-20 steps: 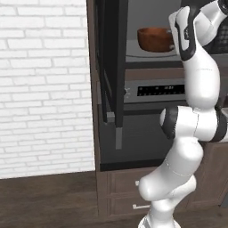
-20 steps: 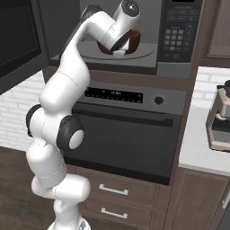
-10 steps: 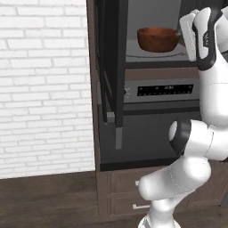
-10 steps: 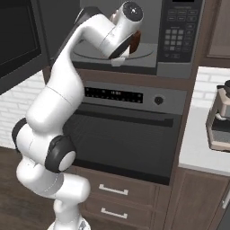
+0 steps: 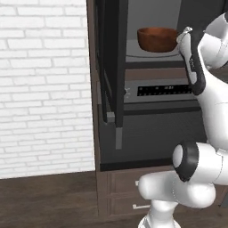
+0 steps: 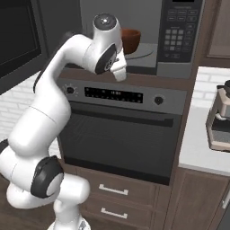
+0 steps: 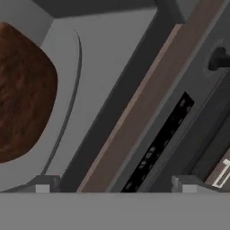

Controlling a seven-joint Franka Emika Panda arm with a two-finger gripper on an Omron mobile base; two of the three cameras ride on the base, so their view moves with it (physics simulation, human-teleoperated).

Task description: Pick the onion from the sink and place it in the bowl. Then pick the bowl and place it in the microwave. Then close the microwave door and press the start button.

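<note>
The bowl (image 5: 156,39) sits on the round plate inside the microwave (image 6: 179,36), whose door (image 5: 113,67) hangs wide open beside a white brick wall (image 5: 44,84), above the steel oven (image 6: 121,130), while the gripper (image 7: 114,184), fingertips spread wide, holds nothing.

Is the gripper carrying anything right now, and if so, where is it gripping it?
Nothing is held. The gripper is open with only air between its fingertips, and the bowl sits free on the turntable inside the microwave, apart from the hand.
</note>
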